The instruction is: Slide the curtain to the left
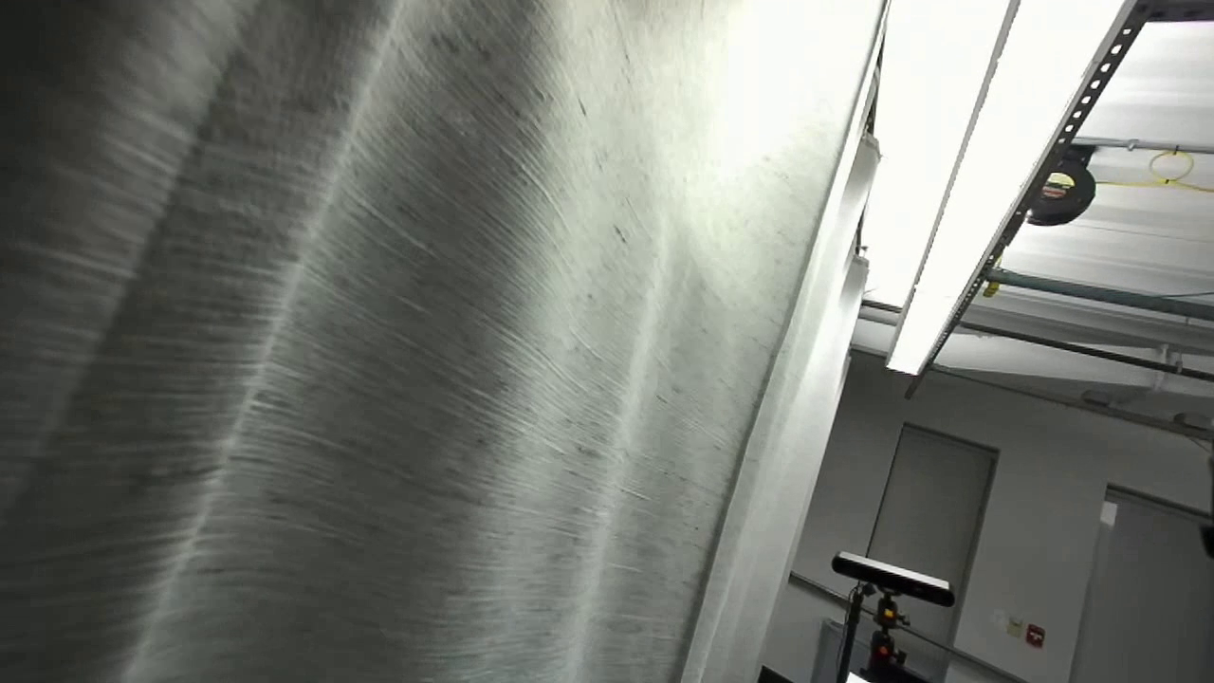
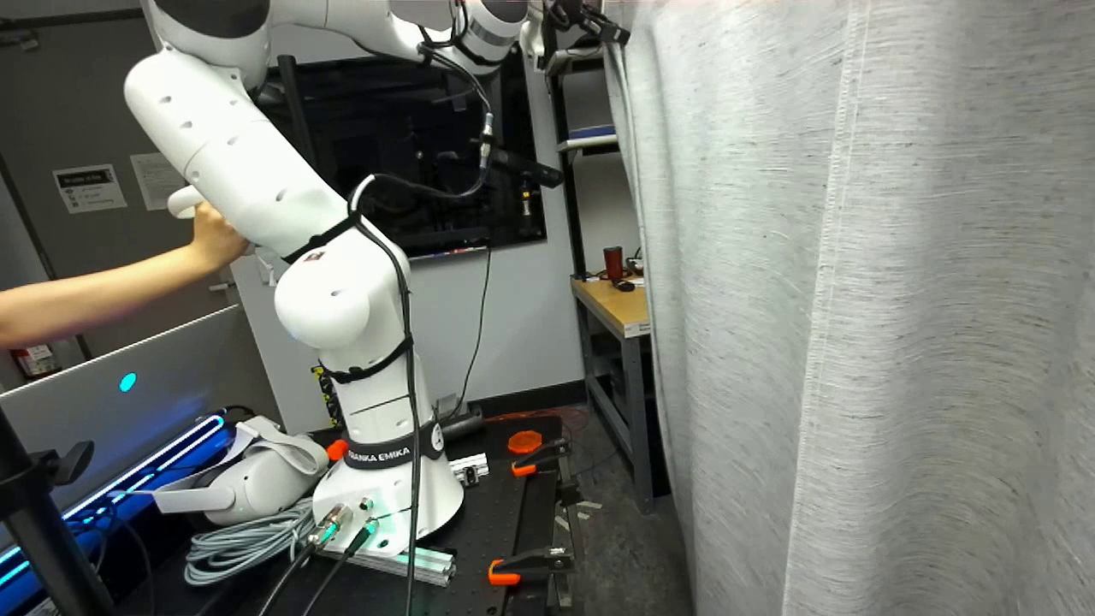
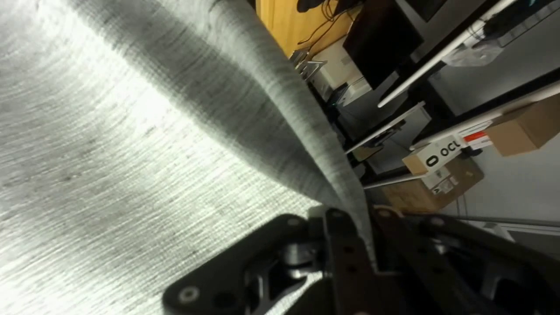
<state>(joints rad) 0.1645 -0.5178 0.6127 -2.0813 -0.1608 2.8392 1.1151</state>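
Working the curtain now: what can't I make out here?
Curtain hem: both exterior views, cut off by bottom edge.
Curtain depth between the fingers: wrist view, hidden by blurred fingers.
Full robot arm: an exterior view, cut off by top edge.
Person beyond the forearm: an exterior view, cut off by left edge.

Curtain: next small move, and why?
Probably a short, gentle pull of the curtain to the left, without loosening the gripper. In the wrist view, a narrow fold of it runs between the close-set fingers, so the hold looks ready for a slide, though its firmness can't be judged.
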